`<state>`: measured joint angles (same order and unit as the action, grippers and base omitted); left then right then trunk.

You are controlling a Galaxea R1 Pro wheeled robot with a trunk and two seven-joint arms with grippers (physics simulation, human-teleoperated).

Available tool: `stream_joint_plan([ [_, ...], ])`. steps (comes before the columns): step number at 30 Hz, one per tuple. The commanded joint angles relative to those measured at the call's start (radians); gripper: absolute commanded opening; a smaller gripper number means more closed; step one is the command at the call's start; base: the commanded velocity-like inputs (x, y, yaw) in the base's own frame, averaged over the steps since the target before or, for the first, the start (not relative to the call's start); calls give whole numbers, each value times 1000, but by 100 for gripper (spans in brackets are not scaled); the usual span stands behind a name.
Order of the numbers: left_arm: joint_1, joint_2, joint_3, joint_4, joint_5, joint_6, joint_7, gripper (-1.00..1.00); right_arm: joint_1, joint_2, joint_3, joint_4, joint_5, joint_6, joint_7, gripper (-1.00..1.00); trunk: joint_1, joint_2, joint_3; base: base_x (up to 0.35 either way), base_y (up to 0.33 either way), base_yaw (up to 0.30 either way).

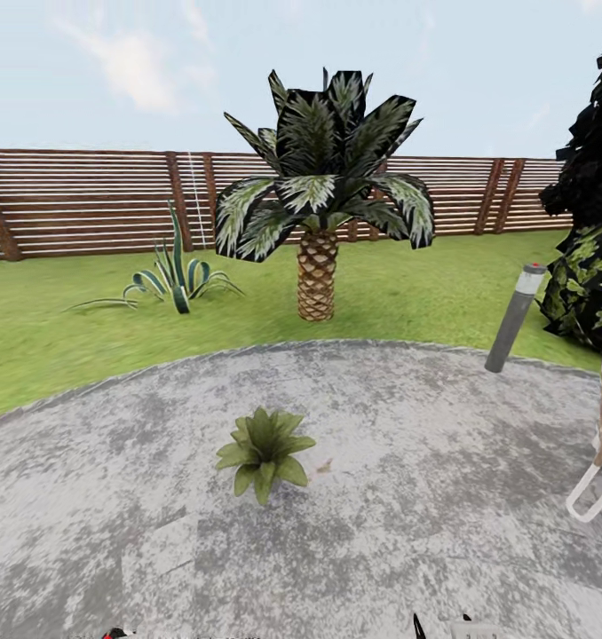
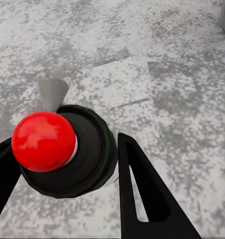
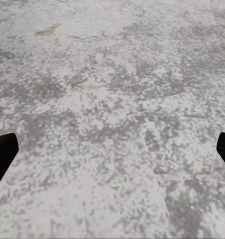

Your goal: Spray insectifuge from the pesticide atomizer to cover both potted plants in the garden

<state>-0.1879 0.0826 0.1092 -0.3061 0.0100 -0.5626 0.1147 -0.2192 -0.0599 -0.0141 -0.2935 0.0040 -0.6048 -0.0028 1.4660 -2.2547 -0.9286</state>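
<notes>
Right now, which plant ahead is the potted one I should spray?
On the round grey stone patio, in front of the palm, sits a low green rosette, the potted plant. Unlike the long-leaved agave on the lawn, it stands on stone.

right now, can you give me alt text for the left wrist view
Seen from above, the pesticide atomizer, a dark round bottle with a red cap and grey nozzle, sits between the left gripper's black fingers. Below it lies the mottled grey stone patio.
</notes>
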Motion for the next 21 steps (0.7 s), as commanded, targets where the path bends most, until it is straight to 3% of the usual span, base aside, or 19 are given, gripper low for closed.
stream_joint_plan([
  [1, -1, 0, 0, 1, 1, -3, 2, -100, 0, 0, -1, 1, 1, -3, 0, 100, 0, 0, -1, 2, -273, 275],
  [12, -1, 0, 0, 1, 1, -3, 2, -100, -1, 0, -1, 1, 1, -3, 0, 100, 0, 0, 4, 0, -273, 272],
  [21, -1, 0, 0, 1, 1, -4, 2, -100, -1, 0, -1, 1, 1, -3, 0, 100, 0, 0, 4, 0, -273, 32],
])
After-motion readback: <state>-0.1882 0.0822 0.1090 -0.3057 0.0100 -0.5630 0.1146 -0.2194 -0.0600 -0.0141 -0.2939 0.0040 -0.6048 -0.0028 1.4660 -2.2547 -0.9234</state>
